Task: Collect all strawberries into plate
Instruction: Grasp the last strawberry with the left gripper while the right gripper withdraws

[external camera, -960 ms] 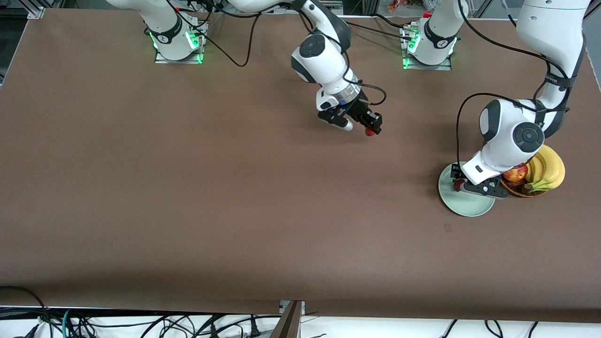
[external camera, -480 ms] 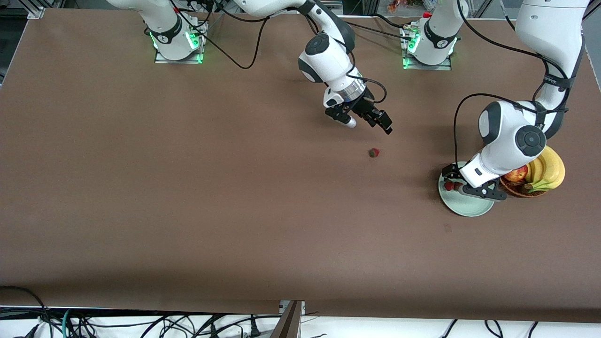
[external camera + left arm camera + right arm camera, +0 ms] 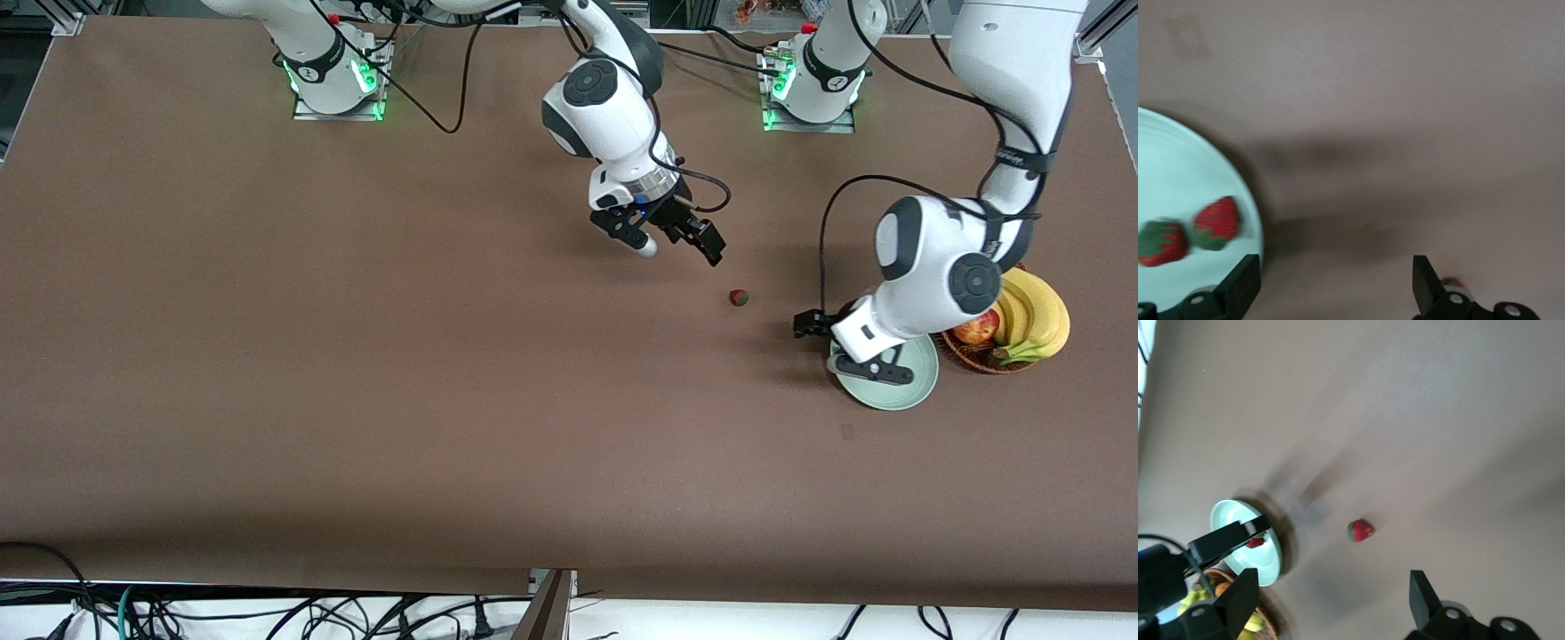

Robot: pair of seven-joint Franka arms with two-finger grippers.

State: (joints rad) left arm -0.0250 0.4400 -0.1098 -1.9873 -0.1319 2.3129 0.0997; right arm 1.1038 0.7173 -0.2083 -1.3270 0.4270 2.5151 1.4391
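Observation:
One strawberry [image 3: 739, 297] [image 3: 1360, 530] lies on the bare table, between my right gripper and the plate. My right gripper [image 3: 680, 249] [image 3: 1335, 600] hangs open and empty over the table's middle. The mint-green plate [image 3: 916, 384] [image 3: 1178, 173] [image 3: 1231, 517] sits toward the left arm's end, beside the basket. Two strawberries [image 3: 1218, 222] [image 3: 1161, 243] rest on it near its rim; the left arm hides them in the front view. My left gripper [image 3: 843, 349] [image 3: 1336, 287] is open and empty, straddling the plate's rim low down, one finger over the plate and one over the table.
A brown wicker basket [image 3: 978, 357] with a red apple [image 3: 975, 329] and bananas [image 3: 1031, 320] touches the plate on the side toward the left arm's end. Both arm bases stand along the table's edge farthest from the front camera.
Both grippers opened. The right one dropped its strawberry, which rolled toward the plate. The left one released its strawberry onto the plate and shifted off toward the table's middle.

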